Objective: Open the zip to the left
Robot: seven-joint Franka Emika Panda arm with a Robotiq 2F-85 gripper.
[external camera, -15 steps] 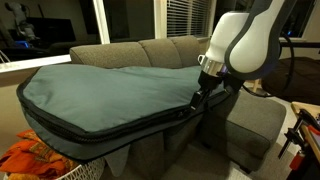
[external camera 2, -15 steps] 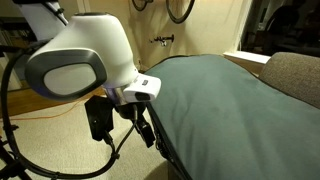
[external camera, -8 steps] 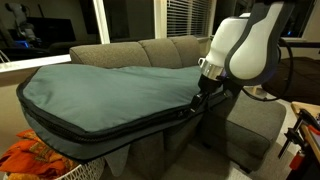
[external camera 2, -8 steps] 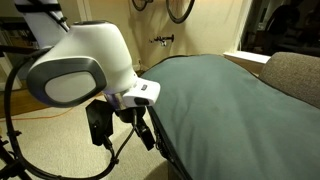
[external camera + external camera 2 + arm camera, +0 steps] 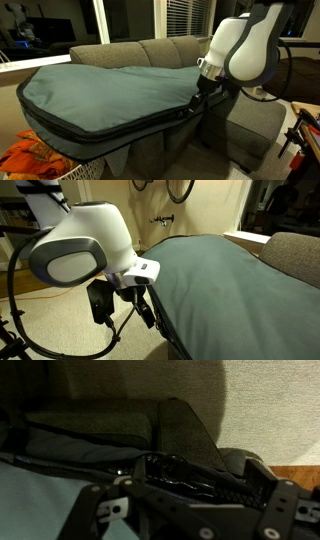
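Round the rim of the soft, floppy bag (image 5: 100, 88) on the sofa (image 5: 150, 50), the zip (image 5: 130, 122) is seen next to the spread-open gripper (image 5: 197, 99), and its hard little pull, too small to be seen, should be pinched.

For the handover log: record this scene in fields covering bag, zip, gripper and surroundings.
bag: teal-grey padded bag lying across the grey sofa
zip: dark line along the bag's rim; pull not discernible
gripper: open, at the bag's end by the zip
held: nothing visible
nearby: orange cloth below the bag's front edge
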